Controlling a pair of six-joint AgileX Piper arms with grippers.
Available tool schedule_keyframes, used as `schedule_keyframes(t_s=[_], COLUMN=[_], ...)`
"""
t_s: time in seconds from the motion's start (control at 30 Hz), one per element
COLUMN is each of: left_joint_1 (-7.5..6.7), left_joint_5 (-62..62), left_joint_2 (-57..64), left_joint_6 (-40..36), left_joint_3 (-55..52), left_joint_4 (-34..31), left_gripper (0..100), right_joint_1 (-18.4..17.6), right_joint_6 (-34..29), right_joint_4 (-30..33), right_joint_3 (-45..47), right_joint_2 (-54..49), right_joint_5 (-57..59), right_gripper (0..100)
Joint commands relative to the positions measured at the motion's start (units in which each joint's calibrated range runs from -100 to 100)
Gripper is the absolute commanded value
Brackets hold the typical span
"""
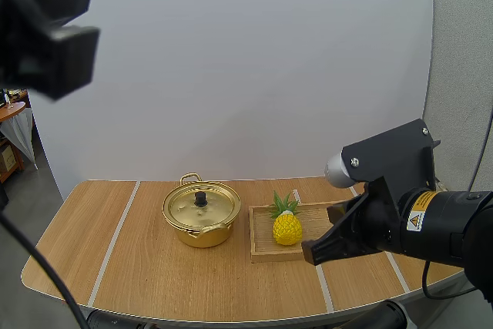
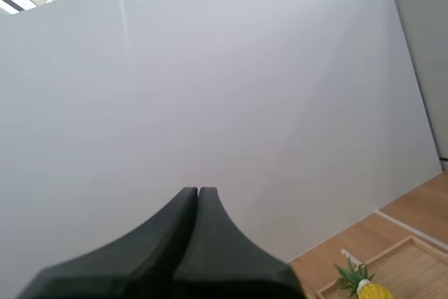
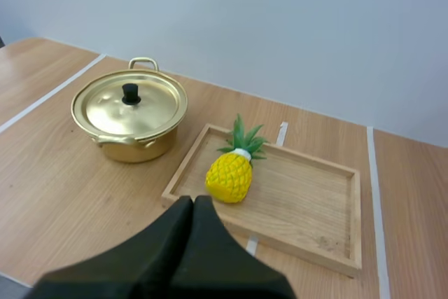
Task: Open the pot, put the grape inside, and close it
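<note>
A golden pot stands on the table with its lid on, a black knob at the lid's middle. To its right a yellow toy pineapple lies in a wooden tray. My right gripper hangs shut and empty over the tray's near right corner. My left gripper is shut on nothing, raised high and facing the white backdrop.
The wooden table has pale stripes across it and a rounded front edge. Bare tabletop lies left of the pot and in front of it.
</note>
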State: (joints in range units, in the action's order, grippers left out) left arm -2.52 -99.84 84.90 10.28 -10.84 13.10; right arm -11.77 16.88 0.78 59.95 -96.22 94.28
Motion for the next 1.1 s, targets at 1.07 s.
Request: schedule_keyframes(t_s=[1.07], left_joint_1=[4.13], left_joint_5=[72.85], left_joint_2=[15.10], left_joint_6=[-10.82], left_joint_3=[-65.71], left_joint_4=[-4.13], left_gripper=[0], right_joint_1=[9.05], right_joint_6=[-4.98], right_joint_4=[2.55], right_joint_3=[11.54], right_joint_2=[-3.78], right_joint_5=[-63.64], right_gripper=[0])
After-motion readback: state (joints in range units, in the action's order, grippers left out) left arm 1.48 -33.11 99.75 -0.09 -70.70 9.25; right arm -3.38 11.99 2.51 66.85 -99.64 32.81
